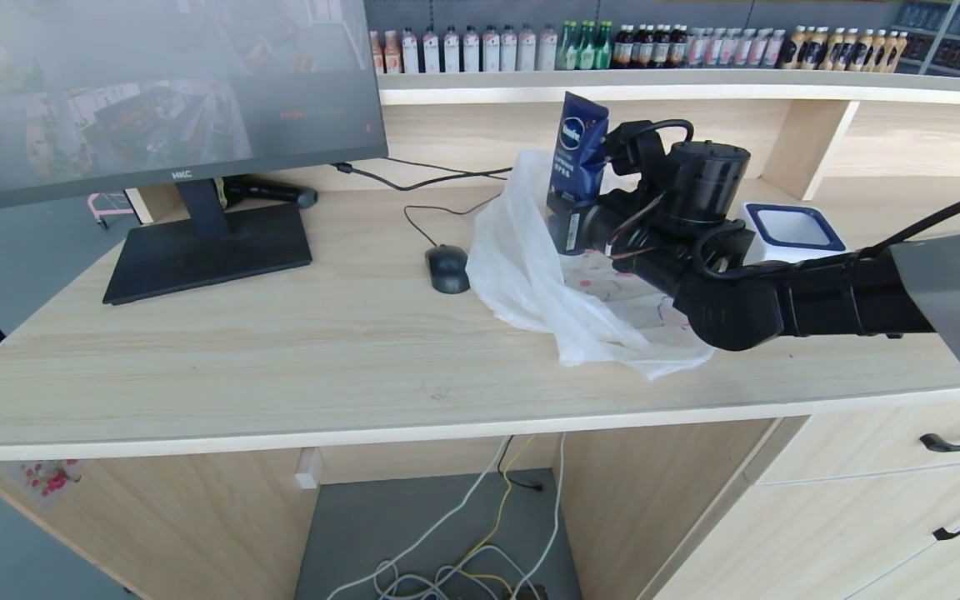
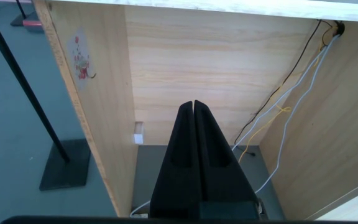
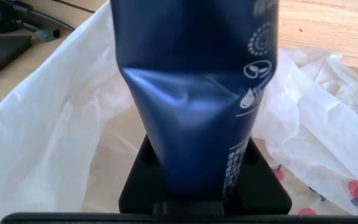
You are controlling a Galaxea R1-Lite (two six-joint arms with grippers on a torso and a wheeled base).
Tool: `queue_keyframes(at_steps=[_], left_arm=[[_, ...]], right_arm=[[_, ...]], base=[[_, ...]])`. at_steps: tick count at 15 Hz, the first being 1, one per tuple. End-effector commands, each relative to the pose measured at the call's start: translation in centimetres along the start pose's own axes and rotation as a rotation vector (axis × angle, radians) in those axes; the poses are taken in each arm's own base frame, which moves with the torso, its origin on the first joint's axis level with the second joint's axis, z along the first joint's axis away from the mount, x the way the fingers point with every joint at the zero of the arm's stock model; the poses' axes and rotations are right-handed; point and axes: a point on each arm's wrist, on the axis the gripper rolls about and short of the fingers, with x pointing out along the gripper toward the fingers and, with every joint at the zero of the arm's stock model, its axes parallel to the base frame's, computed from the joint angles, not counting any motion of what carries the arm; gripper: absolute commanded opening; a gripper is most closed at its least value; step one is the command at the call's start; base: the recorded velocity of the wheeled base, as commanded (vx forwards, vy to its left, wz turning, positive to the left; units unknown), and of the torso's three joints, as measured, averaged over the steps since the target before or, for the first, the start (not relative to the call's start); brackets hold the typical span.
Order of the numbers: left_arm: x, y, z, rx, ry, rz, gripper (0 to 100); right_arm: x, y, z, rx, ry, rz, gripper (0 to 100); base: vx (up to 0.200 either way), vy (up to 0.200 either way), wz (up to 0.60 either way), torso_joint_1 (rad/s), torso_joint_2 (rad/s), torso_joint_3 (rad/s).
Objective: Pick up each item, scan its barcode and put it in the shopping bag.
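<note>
A dark blue tube [image 1: 577, 158] stands upright in my right gripper [image 1: 573, 218], which is shut on its lower end. The tube is down inside the open white plastic shopping bag [image 1: 530, 275] lying on the wooden counter. In the right wrist view the blue tube [image 3: 197, 93] is pinched and dented between the fingers, with the bag [image 3: 55, 143] spread around it. My left gripper [image 2: 194, 112] is shut with nothing in it, held in front of the counter, pointing toward the open space under it.
A monitor [image 1: 155, 92] on its stand, a handheld scanner [image 1: 267, 193] and a mouse [image 1: 447, 268] sit on the counter's left half. A white box-shaped scanner [image 1: 792, 229] sits behind my right arm. Cables [image 2: 291, 99] hang under the counter.
</note>
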Motion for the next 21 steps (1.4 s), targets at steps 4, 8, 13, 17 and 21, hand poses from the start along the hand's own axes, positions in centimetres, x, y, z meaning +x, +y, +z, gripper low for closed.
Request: queue_keyframes(at_steps=[4, 8, 13, 17, 21], left_arm=[[0.00, 0.00, 0.00, 0.000, 0.000, 0.000, 0], [0.00, 0.00, 0.00, 0.000, 0.000, 0.000, 0], [0.00, 0.00, 0.00, 0.000, 0.000, 0.000, 0], [0.00, 0.00, 0.00, 0.000, 0.000, 0.000, 0], [0.00, 0.00, 0.00, 0.000, 0.000, 0.000, 0]], right_arm=[[0.19, 0.09, -0.82, -0.001, 0.023, 0.002, 0], [0.22, 0.10, -0.89, -0.001, 0.025, 0.003, 0], [0.24, 0.09, -0.80, -0.001, 0.022, 0.002, 100], [0.25, 0.09, -0.70, -0.001, 0.017, 0.001, 100], [0.16, 0.09, -0.76, -0.003, 0.020, 0.001, 100]], base=[[0.000, 0.000, 0.00, 0.000, 0.00, 0.000], [0.000, 0.000, 0.00, 0.000, 0.00, 0.000], [0.000, 0.000, 0.00, 0.000, 0.00, 0.000], [0.000, 0.000, 0.00, 0.000, 0.00, 0.000], [0.000, 0.000, 0.00, 0.000, 0.00, 0.000]])
